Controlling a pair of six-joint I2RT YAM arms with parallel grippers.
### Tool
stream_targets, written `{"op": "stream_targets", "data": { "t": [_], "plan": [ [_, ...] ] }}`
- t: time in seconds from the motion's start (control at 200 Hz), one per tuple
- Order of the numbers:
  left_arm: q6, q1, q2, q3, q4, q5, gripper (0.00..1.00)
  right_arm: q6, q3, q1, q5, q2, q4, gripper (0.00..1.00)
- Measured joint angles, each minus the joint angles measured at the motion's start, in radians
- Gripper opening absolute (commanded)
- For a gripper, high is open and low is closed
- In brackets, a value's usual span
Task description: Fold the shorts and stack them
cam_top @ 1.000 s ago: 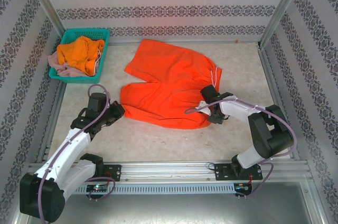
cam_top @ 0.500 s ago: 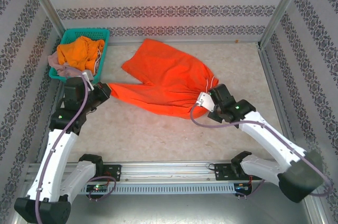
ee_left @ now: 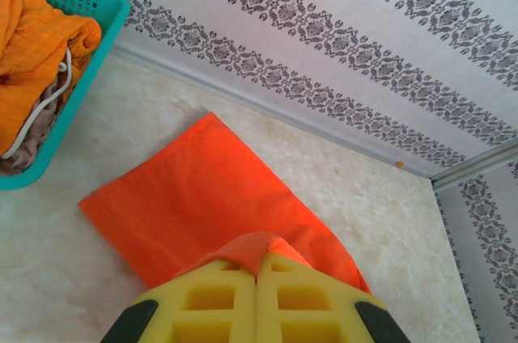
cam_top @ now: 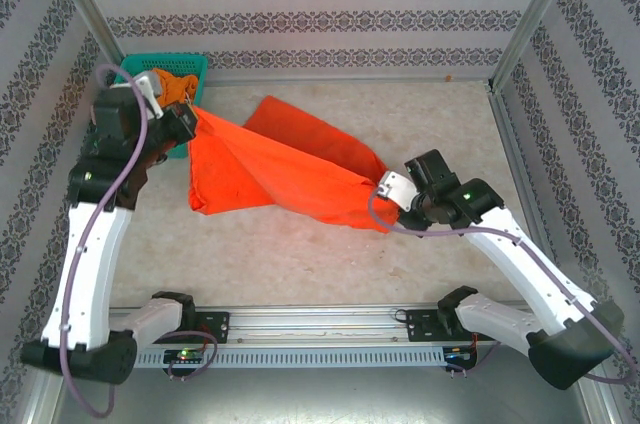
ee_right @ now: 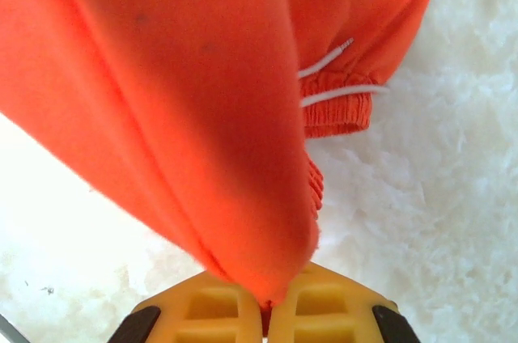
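Red-orange shorts (cam_top: 270,169): bright and crumpled, held up partly over the table (cam_top: 300,254), stretched between both grippers.
Left gripper (cam_top: 187,123): squeezed tight on one corner.
Right gripper (cam_top: 392,191): squeezed tight on another edge.

Matt red-orange cloth shorts (cam_top: 280,169)

From above, the left arm (cam_top: 95,209) covers most of the teal basket (cam_top: 193,64), so we cannot sort out the clothes inside. At the left wrist the picture's edge cuts off the basket, the bright orange shorts (ee_left: 36,44) and the dusty pink shorts (ee_left: 24,161) beneath them. At the right wrist the red-orange shorts (ee_right: 202,100) hang blurred near the lens, past the top edge.
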Motion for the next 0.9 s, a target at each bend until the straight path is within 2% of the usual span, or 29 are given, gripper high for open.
{"op": "stream_targets", "data": {
  "t": [0.27,0.515,0.649,0.729,0.754,0.794,0.839,0.899],
  "plan": [
    [0.005,0.0,0.305,0.114,0.043,0.041,0.0,0.037,0.043,-0.147,-0.055,0.184,0.027,0.0],
    [0.013,0.0,0.573,0.323,0.063,0.058,0.0,0.066,0.088,-0.233,-0.099,0.302,0.107,0.0],
    [0.016,0.0,0.71,0.446,0.063,0.062,0.0,0.078,0.103,-0.262,-0.117,0.37,0.163,0.07],
    [0.016,0.0,0.794,0.52,0.063,0.065,0.0,0.092,0.114,-0.283,-0.122,0.423,0.198,0.26],
    [0.016,0.0,0.826,0.546,0.063,0.065,0.04,0.109,0.12,-0.291,-0.122,0.443,0.208,0.32],
    [0.013,0.0,0.876,0.589,0.066,0.065,0.15,0.123,0.135,-0.306,-0.119,0.475,0.221,0.34],
    [0.006,0.0,0.935,0.644,0.072,0.065,0.38,0.148,0.158,-0.326,-0.113,0.515,0.23,0.37],
    [0.0,0.0,1.029,0.741,0.08,0.064,0.67,0.196,0.203,-0.358,-0.11,0.568,0.24,0.52]
  ]
}}
